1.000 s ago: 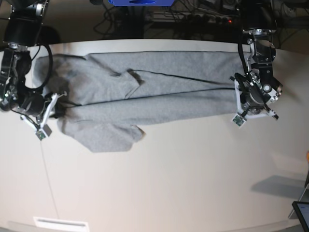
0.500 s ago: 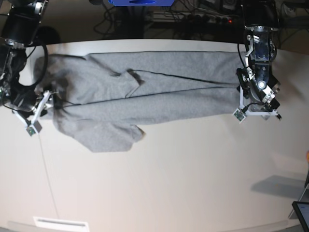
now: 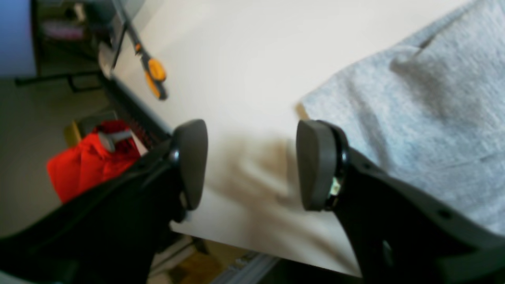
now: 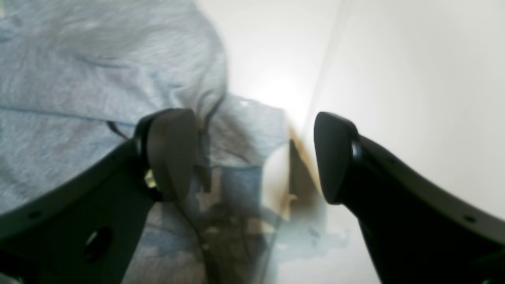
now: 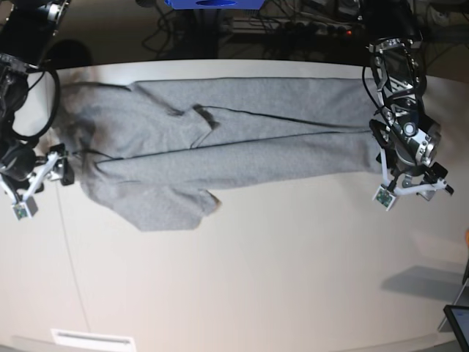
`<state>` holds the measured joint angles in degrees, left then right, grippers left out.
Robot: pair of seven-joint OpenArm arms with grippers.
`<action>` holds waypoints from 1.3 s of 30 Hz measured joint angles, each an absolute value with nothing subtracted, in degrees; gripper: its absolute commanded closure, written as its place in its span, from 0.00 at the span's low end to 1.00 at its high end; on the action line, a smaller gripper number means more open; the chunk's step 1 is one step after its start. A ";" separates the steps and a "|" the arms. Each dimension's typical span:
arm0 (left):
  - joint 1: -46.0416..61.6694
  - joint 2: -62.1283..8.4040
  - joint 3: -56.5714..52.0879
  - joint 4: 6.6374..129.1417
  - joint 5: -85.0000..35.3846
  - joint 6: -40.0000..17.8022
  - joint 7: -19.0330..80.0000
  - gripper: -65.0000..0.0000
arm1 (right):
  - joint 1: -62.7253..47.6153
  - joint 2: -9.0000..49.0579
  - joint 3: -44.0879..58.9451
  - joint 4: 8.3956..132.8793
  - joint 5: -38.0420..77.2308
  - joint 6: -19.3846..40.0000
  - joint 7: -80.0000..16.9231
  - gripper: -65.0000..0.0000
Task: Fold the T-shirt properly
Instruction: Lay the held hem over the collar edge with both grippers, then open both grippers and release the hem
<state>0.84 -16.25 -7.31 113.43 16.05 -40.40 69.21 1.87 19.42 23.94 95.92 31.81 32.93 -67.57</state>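
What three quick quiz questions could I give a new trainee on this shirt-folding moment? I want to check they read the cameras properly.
1. True or false: the left claw is clamped on the T-shirt.
2. Multiple choice: in the right wrist view, the right claw is (A) shut on cloth, (B) open with cloth beneath it, (C) out of view.
3. Fill in: in the base view, the T-shirt lies stretched out long between the two ____ on the table.

Key: 1 false, its pads stand apart with only bare table between them; 2 B; 3 arms.
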 measured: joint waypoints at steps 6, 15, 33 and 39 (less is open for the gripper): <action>0.80 -12.08 -11.55 114.28 7.60 -40.45 69.14 0.47 | 3.38 16.82 22.85 103.74 32.97 33.80 -67.46 0.31; 1.02 -11.90 -19.03 114.10 12.29 -40.40 69.41 0.96 | 12.36 14.37 12.80 95.90 32.86 38.46 -67.13 0.31; 5.69 -12.69 -31.97 114.19 20.01 -40.47 68.93 1.00 | 31.29 11.18 12.62 49.47 32.14 39.64 -61.78 0.31; 6.17 -12.73 -32.16 114.24 19.92 -40.49 68.99 1.00 | 31.31 11.33 12.60 46.15 31.97 39.57 -60.01 0.31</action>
<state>6.17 -12.73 -32.16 114.24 19.92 -40.49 68.99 31.31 11.33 12.60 46.15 31.97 39.57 -60.01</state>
